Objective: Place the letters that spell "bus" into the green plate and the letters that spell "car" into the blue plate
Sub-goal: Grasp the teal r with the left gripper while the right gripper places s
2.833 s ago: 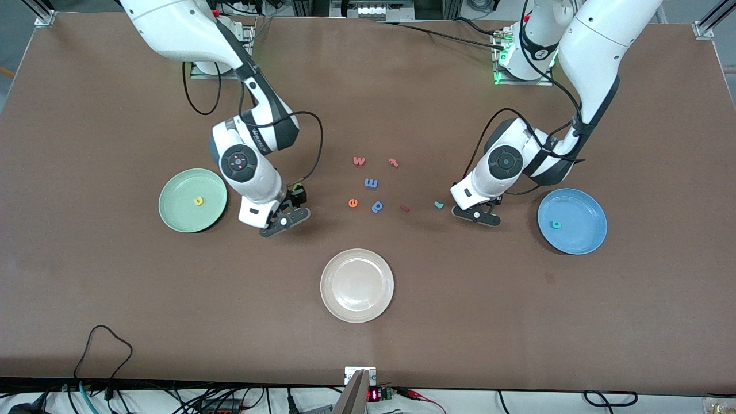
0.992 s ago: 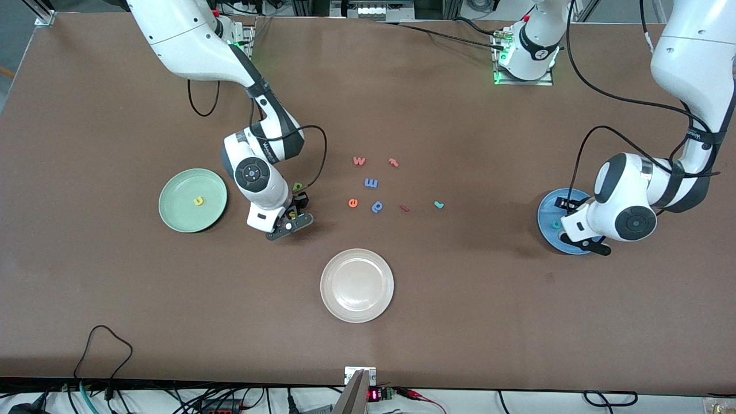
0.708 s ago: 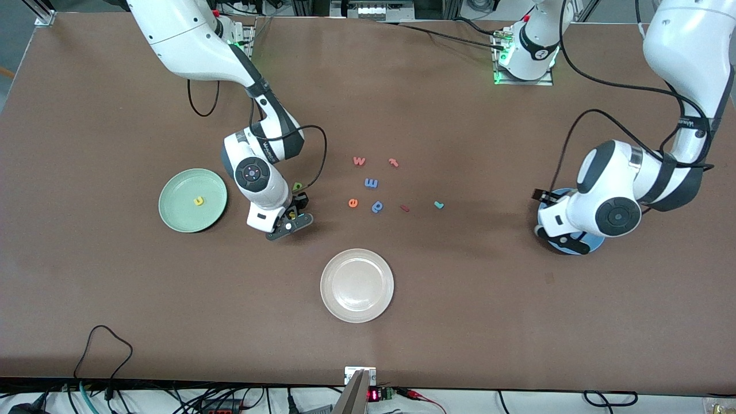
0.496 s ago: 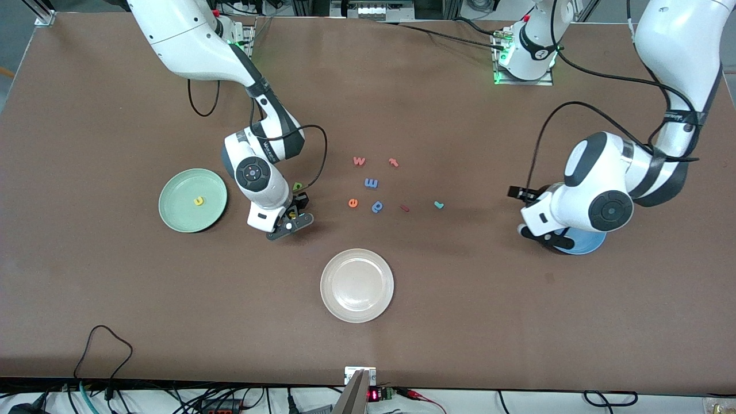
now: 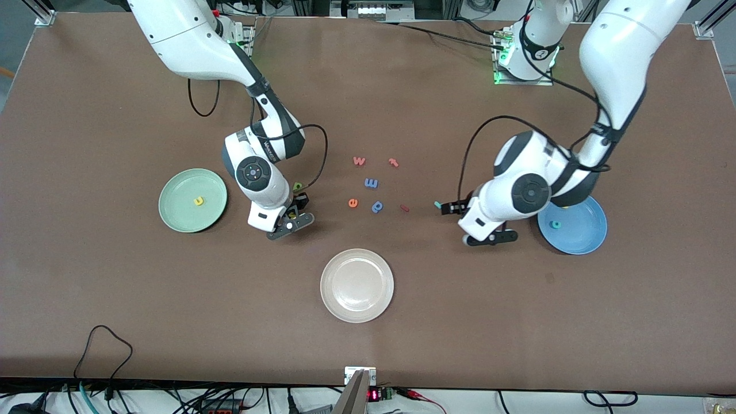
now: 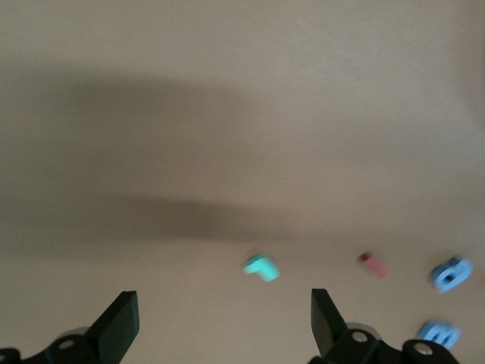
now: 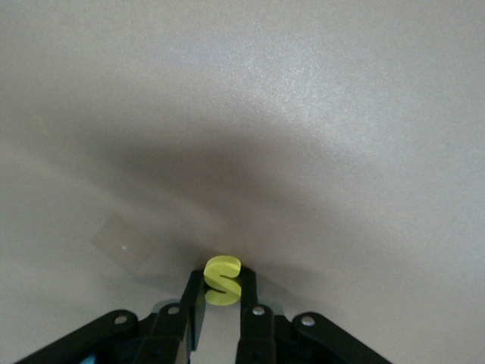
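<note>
Grip: right gripper [image 7: 222, 299] pinches the yellow s [image 7: 222, 279] between closed fingers, low at centre-left of the front view, ready to carry to the green plate [image 5: 179, 218].
Green plate: left of the frame; yellow u [image 5: 198, 201] already lies in it.
Green b [image 5: 297, 186]: on the table just above the right gripper in the front view.
Open hand: left gripper [image 6: 220, 322] with fingers spread wide, over bare table beside the teal r [image 6: 261, 267], apparently lining up a pick.
Blue plate [image 5: 586, 233]: right of the frame; teal c [image 5: 555, 224] inside, a yellow bit at its upper rim, likely the a.
Writing: only foam letters w, t, m, e, a blue one and a small red piece at centre; the arm's wrist lettering is unreadable.
</note>
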